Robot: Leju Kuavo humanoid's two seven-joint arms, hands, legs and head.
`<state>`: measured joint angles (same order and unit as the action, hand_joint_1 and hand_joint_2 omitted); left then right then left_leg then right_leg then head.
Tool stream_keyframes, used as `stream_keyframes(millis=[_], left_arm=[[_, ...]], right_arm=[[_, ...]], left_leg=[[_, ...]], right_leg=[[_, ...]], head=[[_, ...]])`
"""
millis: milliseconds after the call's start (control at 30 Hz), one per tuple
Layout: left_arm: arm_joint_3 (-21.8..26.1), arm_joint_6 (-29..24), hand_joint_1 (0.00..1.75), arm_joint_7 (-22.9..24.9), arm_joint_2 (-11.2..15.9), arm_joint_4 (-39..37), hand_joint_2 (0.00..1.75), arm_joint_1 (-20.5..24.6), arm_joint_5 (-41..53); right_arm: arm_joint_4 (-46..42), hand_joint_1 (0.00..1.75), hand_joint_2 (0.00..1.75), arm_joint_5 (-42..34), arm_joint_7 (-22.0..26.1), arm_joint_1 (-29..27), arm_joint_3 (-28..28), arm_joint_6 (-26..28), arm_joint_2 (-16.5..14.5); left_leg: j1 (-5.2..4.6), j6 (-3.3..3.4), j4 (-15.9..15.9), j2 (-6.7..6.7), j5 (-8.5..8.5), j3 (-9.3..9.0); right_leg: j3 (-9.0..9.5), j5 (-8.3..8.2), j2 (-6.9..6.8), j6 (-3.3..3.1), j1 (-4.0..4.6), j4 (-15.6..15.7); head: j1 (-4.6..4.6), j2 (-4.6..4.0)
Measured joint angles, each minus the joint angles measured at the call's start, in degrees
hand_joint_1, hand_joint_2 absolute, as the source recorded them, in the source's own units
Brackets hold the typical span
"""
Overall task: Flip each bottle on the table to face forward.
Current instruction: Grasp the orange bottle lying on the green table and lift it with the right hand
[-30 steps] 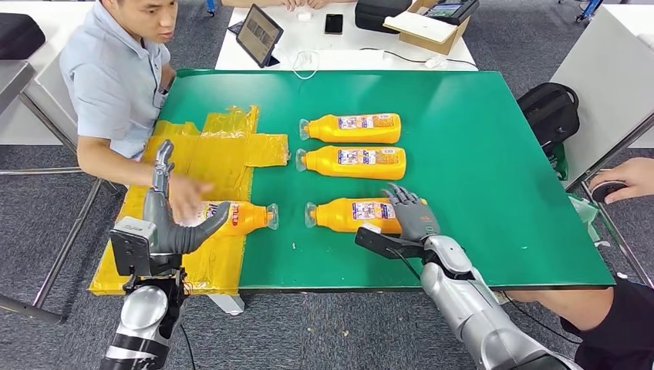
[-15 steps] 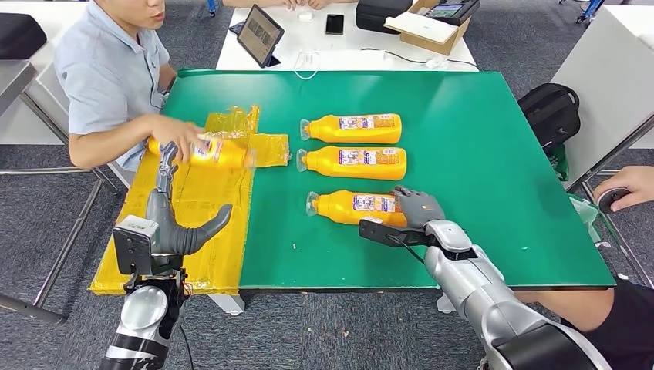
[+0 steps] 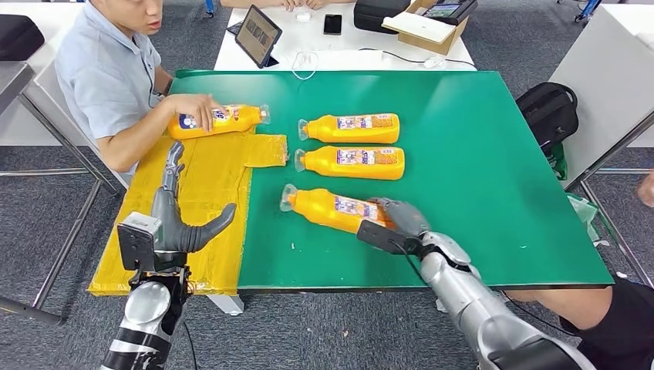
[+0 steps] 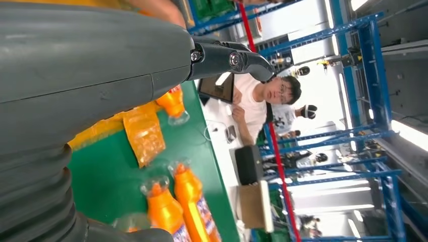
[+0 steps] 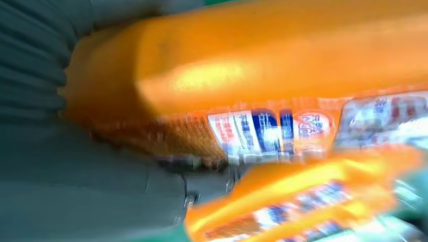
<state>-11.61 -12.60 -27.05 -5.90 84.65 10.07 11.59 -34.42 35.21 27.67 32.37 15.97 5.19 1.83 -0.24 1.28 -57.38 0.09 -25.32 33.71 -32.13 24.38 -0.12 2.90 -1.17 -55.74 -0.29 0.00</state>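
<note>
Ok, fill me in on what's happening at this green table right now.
The robot's right hand grips the base end of the nearest orange bottle, which is held skewed just above the green table, cap pointing left. Two more orange bottles lie side by side beyond it, caps left. A seated person's hand holds a fourth bottle at the far edge of the yellow sheet. The robot's left hand hovers over that sheet, holding nothing.
</note>
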Motion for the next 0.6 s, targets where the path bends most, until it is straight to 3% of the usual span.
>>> stream_keyframes(millis=[167,300,467,600], left_arm=[[-0.25,1.53,0.0,-0.21,-1.83,0.76,1.75,-2.52,-9.46],[-0.85,0.25,0.0,-0.71,-4.23,0.96,1.75,-4.53,-18.01],[-2.87,3.05,0.0,0.78,-5.45,1.56,1.75,-7.02,-26.24],[-5.46,7.76,0.0,1.09,-5.08,1.63,1.75,-9.31,-24.23]], right_arm=[[-13.98,1.75,1.75,-10.98,2.97,-7.54,-2.85,2.07,-3.68],[-25.45,1.74,1.75,-16.02,5.58,-12.21,-4.23,8.21,-6.27],[-36.84,1.74,1.75,-18.48,9.26,-16.71,-4.56,16.65,-8.96],[-40.41,1.72,1.75,-18.89,9.08,-18.18,-3.57,16.4,-9.63]], left_leg=[[0.0,-0.01,0.01,-0.03,-0.01,0.13],[-0.02,0.0,0.01,-0.08,-0.01,0.21],[-0.04,0.0,0.01,-0.08,-0.02,0.21],[-0.04,0.0,0.02,-0.05,-0.02,0.2]], right_leg=[[-0.1,0.02,-0.03,-0.01,-0.01,0.0],[-0.14,0.03,-0.1,-0.01,-0.03,0.02],[-0.14,0.02,-0.1,-0.01,-0.04,0.04],[-0.14,0.02,-0.08,-0.01,-0.03,0.03]], head=[[0.0,0.0],[0.01,0.0],[0.01,0.0],[0.01,0.0]])
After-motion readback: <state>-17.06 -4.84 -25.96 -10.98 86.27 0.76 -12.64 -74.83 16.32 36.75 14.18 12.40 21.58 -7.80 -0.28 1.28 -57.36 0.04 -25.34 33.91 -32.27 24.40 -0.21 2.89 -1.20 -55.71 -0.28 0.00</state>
